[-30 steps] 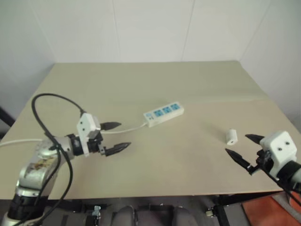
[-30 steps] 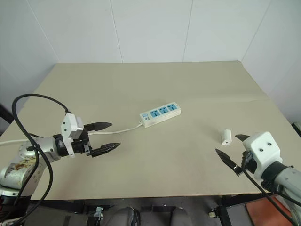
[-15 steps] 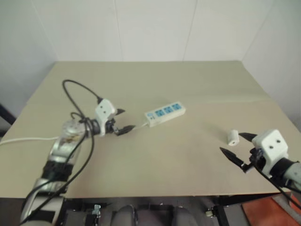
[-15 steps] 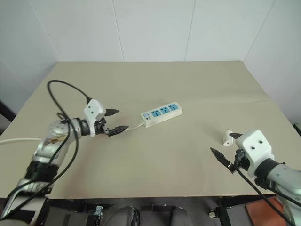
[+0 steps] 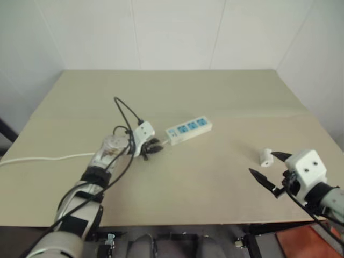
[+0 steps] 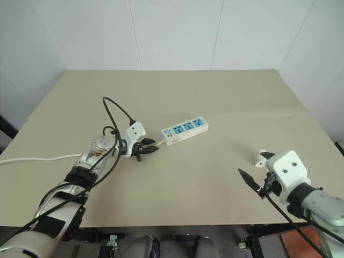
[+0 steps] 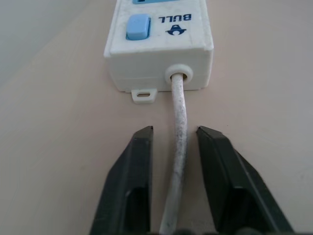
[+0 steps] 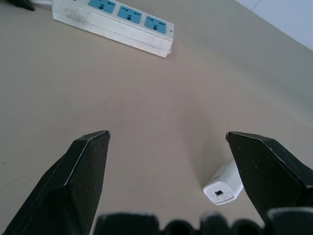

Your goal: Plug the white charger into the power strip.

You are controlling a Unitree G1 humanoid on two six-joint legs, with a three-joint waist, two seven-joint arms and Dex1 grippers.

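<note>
1. Right wrist view has the white charger lying on its side on the tan surface, a small port on its end face turned toward the camera, unplugged. It sits just inside the right tool, beside the finger on that side, touching neither finger.
2. From the charger, the power strip lies well apart at about ten o'clock in the head views, near the middle of the surface, its three blue sockets all vacant.
3. The right tool's fingers are spread wide and hold nothing.
4. The left tool is at the strip's cord end. Its fingers are drawn close on either side of the thin white cord, with a thin gap showing on each side, so it looks nearly pinched rather than gripped.
5. Progress, as I judge it: nothing is plugged in. The strip looks about to be steadied by its cord. Picking up the charger, turning its prongs toward a socket and pushing it home all remain.
6. Readable writing: "BULL" with a small logo, printed on the strip beside its blue switch.
</note>
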